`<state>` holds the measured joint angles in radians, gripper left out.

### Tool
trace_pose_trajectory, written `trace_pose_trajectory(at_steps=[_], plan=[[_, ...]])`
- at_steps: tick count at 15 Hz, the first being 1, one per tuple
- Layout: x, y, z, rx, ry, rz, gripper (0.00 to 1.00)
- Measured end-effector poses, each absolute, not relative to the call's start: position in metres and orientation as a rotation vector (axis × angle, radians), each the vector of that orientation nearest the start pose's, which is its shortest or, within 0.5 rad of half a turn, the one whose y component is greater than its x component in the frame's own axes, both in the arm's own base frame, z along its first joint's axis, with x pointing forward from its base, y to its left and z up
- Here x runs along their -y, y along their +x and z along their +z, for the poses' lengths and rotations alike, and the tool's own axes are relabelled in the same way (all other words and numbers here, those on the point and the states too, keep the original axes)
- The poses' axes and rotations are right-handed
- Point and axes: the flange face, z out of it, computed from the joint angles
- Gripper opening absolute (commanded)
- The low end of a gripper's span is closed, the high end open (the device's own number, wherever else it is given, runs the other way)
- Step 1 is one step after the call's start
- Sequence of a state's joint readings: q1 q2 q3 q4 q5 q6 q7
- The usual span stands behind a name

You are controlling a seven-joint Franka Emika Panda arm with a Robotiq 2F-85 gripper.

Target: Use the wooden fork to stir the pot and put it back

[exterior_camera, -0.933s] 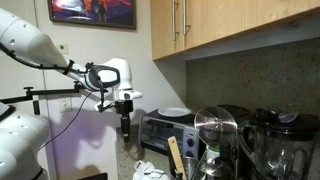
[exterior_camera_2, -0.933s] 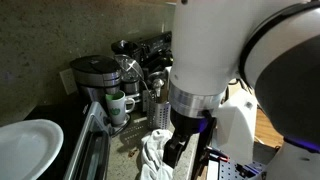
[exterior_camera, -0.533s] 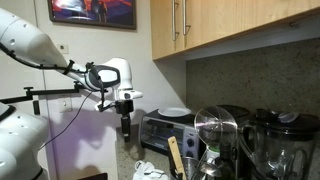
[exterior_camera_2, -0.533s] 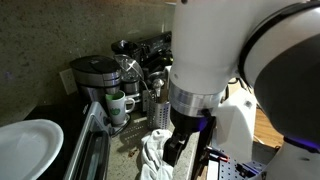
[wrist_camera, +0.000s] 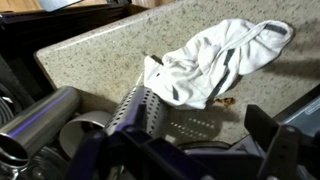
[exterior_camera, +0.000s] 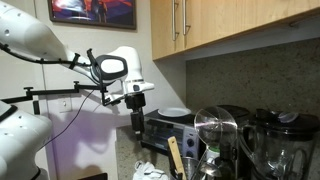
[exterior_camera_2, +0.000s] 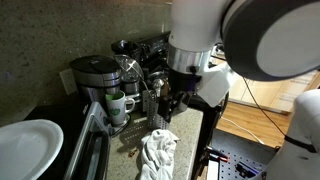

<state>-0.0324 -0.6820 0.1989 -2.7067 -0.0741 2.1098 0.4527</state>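
Observation:
The wooden fork (exterior_camera: 175, 156) is a light tan flat utensil standing upright in the foreground of an exterior view, in front of the toaster oven. My gripper (exterior_camera: 137, 123) hangs in the air to its left, apart from it. In an exterior view my gripper (exterior_camera_2: 172, 104) is beside a perforated metal utensil holder (exterior_camera_2: 154, 101). In the wrist view the fingers (wrist_camera: 200, 150) are spread and empty above that holder (wrist_camera: 146, 110). I cannot tell which vessel is the pot.
A crumpled white cloth (wrist_camera: 215, 60) lies on the granite counter (wrist_camera: 100, 50) and shows in both exterior views (exterior_camera_2: 157, 155) (exterior_camera: 150, 170). A coffee maker (exterior_camera_2: 92, 75), mug (exterior_camera_2: 120, 103), white plate (exterior_camera_2: 25, 150) and toaster oven (exterior_camera: 165, 128) stand around.
My arm has moved from above the white cloth toward the utensil holder and toaster oven, farther back over the counter. The gripper stays empty.

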Motion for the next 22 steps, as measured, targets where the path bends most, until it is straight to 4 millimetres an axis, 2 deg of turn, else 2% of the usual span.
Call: trace_pose_trajectory(at_steps=[3, 5, 9, 14, 15, 16, 17, 22], plan=[[-0.004, 0.355, 0.454, -0.606, -3.244, -0.249, 1.0], [0.018, 0.364, 0.464, -0.655, -3.23, -0.262, 1.0], [0.043, 0.382, 0.471, -0.683, -3.21, -0.245, 1.0], [0.064, 0.406, 0.457, -0.638, -3.229, -0.155, 1.0], [0.068, 0.411, 0.455, -0.622, -3.236, -0.139, 0.75], [0.071, 0.415, 0.452, -0.613, -3.24, -0.124, 0.74], [0.073, 0.419, 0.45, -0.599, -3.244, -0.112, 0.68], [0.078, 0.432, 0.443, -0.59, -3.252, -0.08, 0.27]])
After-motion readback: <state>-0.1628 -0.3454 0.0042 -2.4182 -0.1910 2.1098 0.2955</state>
